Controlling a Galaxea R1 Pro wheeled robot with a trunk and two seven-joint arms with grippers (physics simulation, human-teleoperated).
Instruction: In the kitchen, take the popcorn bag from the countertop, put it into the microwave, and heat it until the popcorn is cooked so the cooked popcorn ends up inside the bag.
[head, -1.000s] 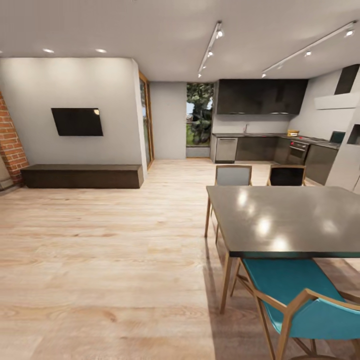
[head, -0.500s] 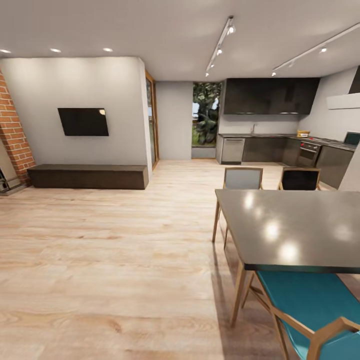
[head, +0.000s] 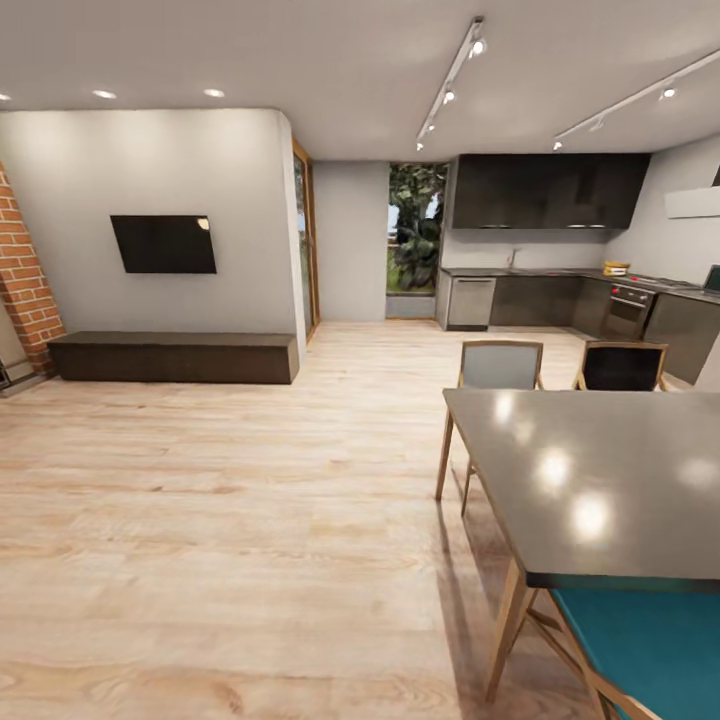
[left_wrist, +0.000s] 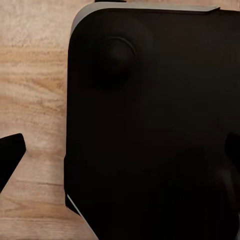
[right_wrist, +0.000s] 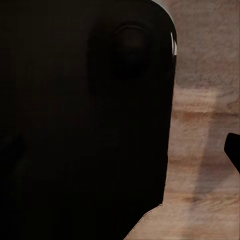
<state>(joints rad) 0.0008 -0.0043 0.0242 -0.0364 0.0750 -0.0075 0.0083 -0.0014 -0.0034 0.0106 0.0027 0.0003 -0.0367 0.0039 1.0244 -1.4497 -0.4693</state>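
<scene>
Fingers: in the left wrist view one dark fingertip (left_wrist: 11, 152) juts in over pale plank floor (left_wrist: 32, 75) beside the robot's rounded black base (left_wrist: 150, 130), and in the right wrist view another dark fingertip (right_wrist: 233, 150) shows over the same floor beside the same black body (right_wrist: 85, 115); with two tips visible on each arm, both pairs stand wide apart, and nothing is seen held. Head view: open room with light wood flooring. Kitchen at far right, where the grey worktop (head: 545, 271) runs over dark cabinet fronts below black wall cupboards (head: 545, 190); a small yellow object (head: 615, 268) rests on it near the built-in oven (head: 628, 310), too small to identify. Popcorn bag and microwave cannot be made out. Between camera and kitchen stands a dark dining table (head: 590, 480), with two chairs (head: 500, 365) at its far edge and a teal chair (head: 650, 645) at its near edge. Wall-mounted screen (head: 163, 243) above a low dark bench (head: 170, 355) at left; brick pier (head: 22, 280) at far left.
</scene>
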